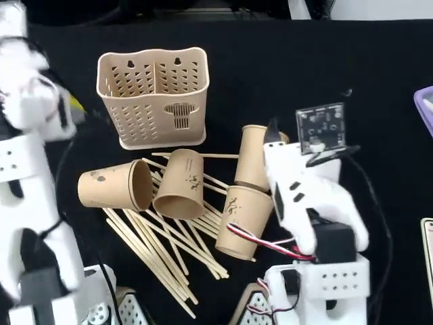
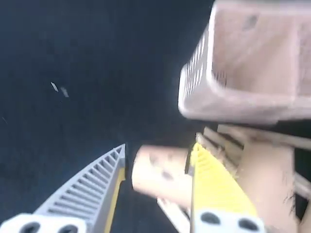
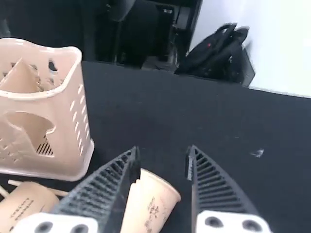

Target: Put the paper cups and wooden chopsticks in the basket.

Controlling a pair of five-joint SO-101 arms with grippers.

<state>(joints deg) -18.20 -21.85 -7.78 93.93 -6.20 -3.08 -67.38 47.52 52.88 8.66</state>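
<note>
I have the beige perforated basket [image 1: 152,95] standing upright toward the back of the black counter [image 1: 284,61], with a divider splitting it into two compartments. Four paper cups lie on their sides in front of it. The left cup [image 1: 111,186] and the middle cup [image 1: 179,183] are side by side and touching or nearly so. The front cup [image 1: 243,220] lies nearer my arms, and the back cup [image 1: 252,157] lies just behind it, end to end with it. The wooden chopsticks [image 1: 169,240] are spread in a loose fan on the counter, some running under the cups and most lying in front of the left and middle ones, all outside the basket. The right arm [image 1: 304,196] leans in from the front, its tip over the back cup. In the right wrist view the right gripper [image 3: 163,150] is partly open with nothing clamped. That cup shows beyond the two black fingers [image 3: 112,187], one edge passing behind a finger, and I cannot tell whether it is touched. The basket stands off to one side, apart from the gripper, and a dark bag [image 3: 218,46] sits beyond the counter's far edge. The left arm [image 1: 30,156] stands at the left edge of the counter, beside the basket. In the left wrist view the left gripper [image 2: 159,148], one finger grey and one yellow, is partly open and holds nothing. The left cup is framed between its fingers, with the basket just beyond.
</note>
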